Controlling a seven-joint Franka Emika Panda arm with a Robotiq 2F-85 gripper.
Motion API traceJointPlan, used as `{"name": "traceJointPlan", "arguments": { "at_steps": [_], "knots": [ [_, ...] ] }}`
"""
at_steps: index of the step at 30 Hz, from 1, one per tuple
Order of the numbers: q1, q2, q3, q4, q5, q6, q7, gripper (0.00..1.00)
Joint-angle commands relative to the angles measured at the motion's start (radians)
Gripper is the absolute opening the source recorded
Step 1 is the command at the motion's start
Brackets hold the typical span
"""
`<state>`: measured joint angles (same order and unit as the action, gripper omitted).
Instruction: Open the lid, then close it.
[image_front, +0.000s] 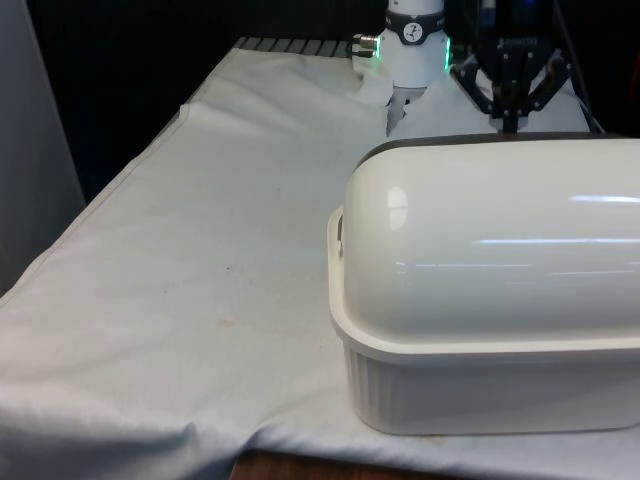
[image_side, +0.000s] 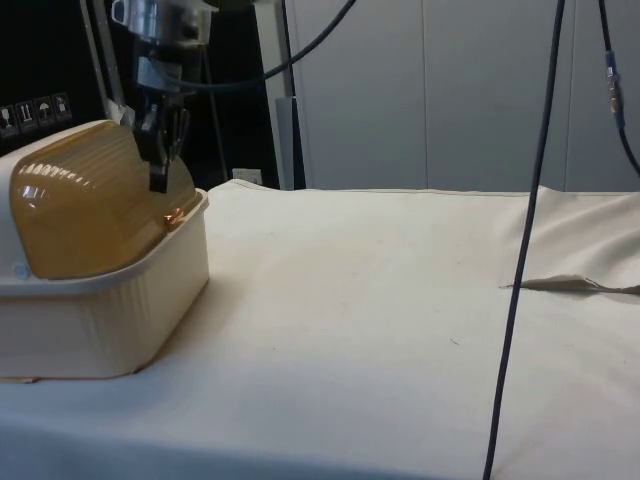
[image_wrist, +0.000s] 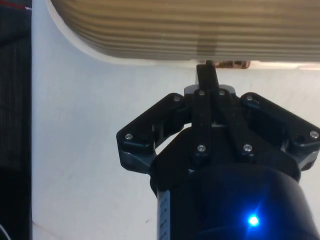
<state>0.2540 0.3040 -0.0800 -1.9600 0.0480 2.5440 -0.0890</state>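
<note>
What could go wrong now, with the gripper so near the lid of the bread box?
1. The gripper has its fingers together, just above the small copper handle at the lid's lower edge. They may slide off the handle and miss it.
2. The lid is smooth and rounded, so the fingers could scrape its ribbed front.
3. A hard push may shift the bread box on the white cloth.

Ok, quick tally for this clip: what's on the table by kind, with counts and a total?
Bread box, cream base with a closed roll-top lid: 1
Small copper-coloured lid handle: 1
White cloth covering the table: 1
Black gripper, poised at the lid just above the handle: 1
Total: 4
</note>
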Motion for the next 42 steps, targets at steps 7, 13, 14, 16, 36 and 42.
{"name": "traceJointPlan", "arguments": {
  "at_steps": [7, 13, 14, 16, 36, 42],
  "knots": [
    [-0.003, -0.01, 0.009, -0.03, 0.011, -0.026, -0.014, 0.0],
    [0.0, -0.031, 0.01, -0.069, 0.004, -0.032, -0.014, 0.0],
    [0.0, -0.038, 0.01, -0.078, 0.003, -0.031, -0.015, 0.0],
    [0.001, -0.058, 0.01, -0.106, 0.0, -0.027, -0.015, 0.0],
    [-0.01, -0.186, -0.005, -0.249, -0.013, -0.022, -0.053, 0.0],
    [-0.01, -0.218, -0.007, -0.28, -0.014, -0.021, -0.059, 0.0]
  ]
}}
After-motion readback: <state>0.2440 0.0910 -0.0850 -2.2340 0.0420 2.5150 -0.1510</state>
